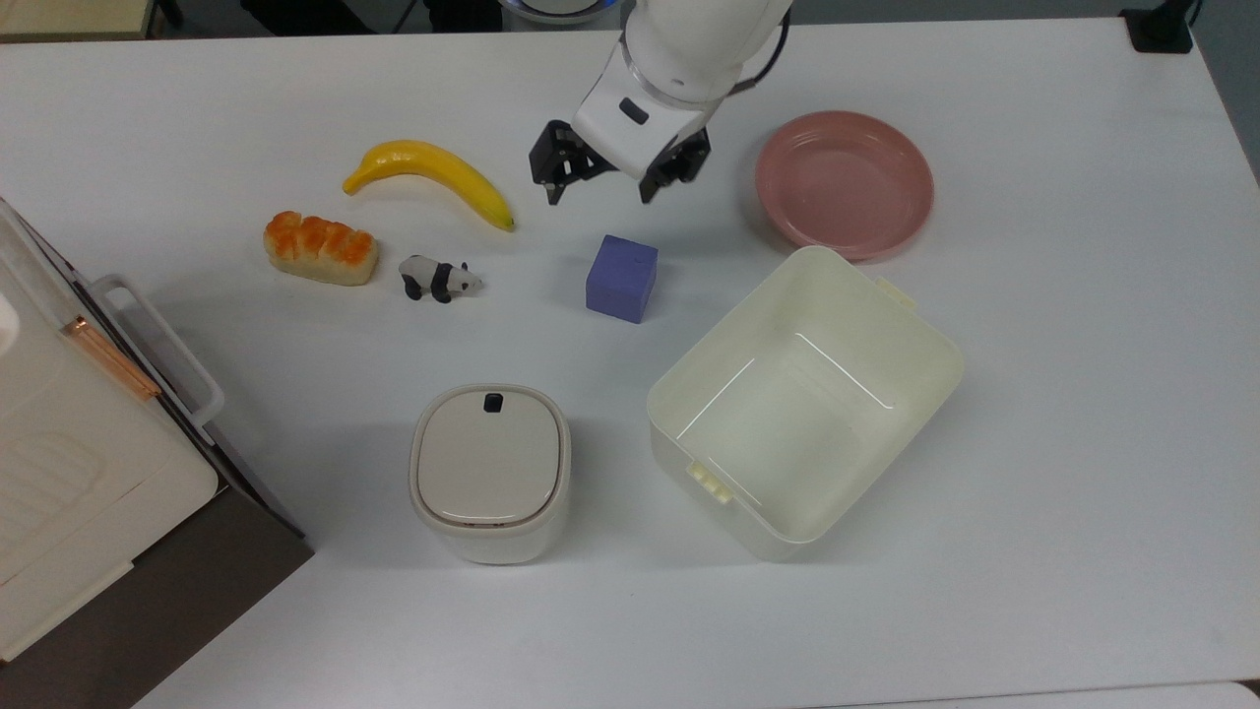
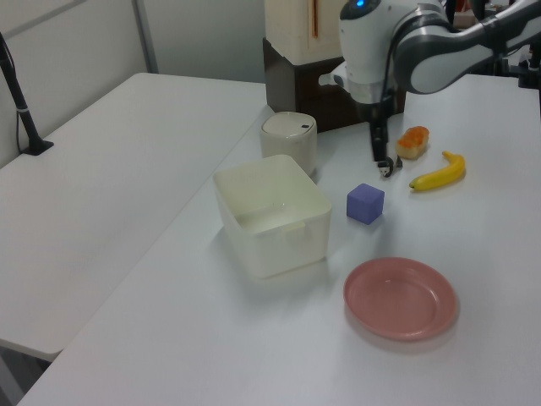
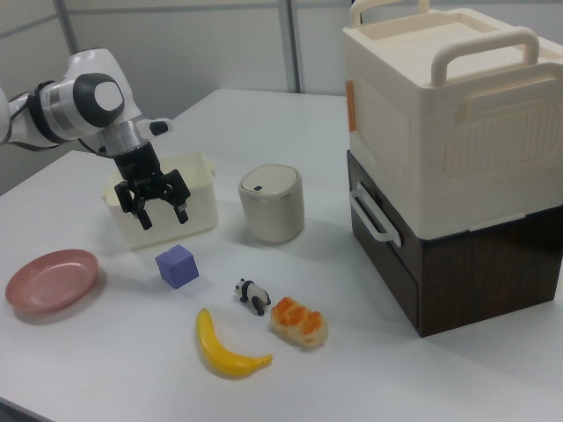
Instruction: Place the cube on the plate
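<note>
Look at the top view from its left side and go across. You see a big cream box [image 1: 59,473] on a dark base at the table's [image 1: 1083,443] edge. Next comes a piece of toy bread [image 1: 320,248], then a yellow banana [image 1: 433,177] and a little toy panda [image 1: 439,279]. Below them stands a small bin with a lid [image 1: 489,473].

Your tool [image 1: 602,195] hangs in the air above the table, a little past the banana's tip. Its two fingers [image 1: 548,169] are spread wide apart and hold nothing.

The cube [image 1: 621,278] sits flat on the table, just below the tool in the top view, not touching it. You can see the gap in the right view too, where the tool [image 3: 160,211] floats above the cube [image 3: 177,265].

Next is the cream tub [image 1: 802,404], near the cube. The pink plate [image 1: 845,183] lies above the tub at the top view's right, well apart from the cube.
</note>
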Motion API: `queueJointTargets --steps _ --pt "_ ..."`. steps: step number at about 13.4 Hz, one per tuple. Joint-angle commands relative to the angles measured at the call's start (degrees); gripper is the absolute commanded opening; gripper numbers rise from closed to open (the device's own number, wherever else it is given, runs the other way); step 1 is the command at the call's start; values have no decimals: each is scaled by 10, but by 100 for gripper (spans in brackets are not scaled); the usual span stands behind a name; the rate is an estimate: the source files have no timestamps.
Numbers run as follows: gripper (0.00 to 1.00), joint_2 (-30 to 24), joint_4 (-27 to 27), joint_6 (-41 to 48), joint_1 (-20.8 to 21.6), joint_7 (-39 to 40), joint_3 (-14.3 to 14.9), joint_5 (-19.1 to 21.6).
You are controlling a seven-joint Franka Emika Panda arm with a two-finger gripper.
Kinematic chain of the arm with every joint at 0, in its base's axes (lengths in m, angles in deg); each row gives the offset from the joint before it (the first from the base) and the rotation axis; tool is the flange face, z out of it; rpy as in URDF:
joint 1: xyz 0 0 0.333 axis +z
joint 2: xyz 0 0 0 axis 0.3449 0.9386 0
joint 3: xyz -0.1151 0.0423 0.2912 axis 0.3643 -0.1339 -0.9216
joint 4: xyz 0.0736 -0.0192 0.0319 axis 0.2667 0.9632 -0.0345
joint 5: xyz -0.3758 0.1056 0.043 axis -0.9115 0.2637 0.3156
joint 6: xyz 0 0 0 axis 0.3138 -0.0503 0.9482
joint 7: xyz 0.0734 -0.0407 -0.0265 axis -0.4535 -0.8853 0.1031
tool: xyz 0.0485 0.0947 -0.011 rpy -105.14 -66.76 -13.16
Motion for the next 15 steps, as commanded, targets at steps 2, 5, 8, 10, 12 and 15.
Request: queueJointTargets --steps 2,5,8,10,12,15 --pt "100 38 -21 -71 5 -185 -1 19" --pt "100 54 4 -90 6 -278 -1 15" --pt "100 63 26 -94 5 -343 -1 15" --pt "100 65 32 -92 6 -344 -1 15" --pt "100 64 32 -90 3 -344 -1 14" --pt "100 71 32 -94 -3 -344 -1 13"
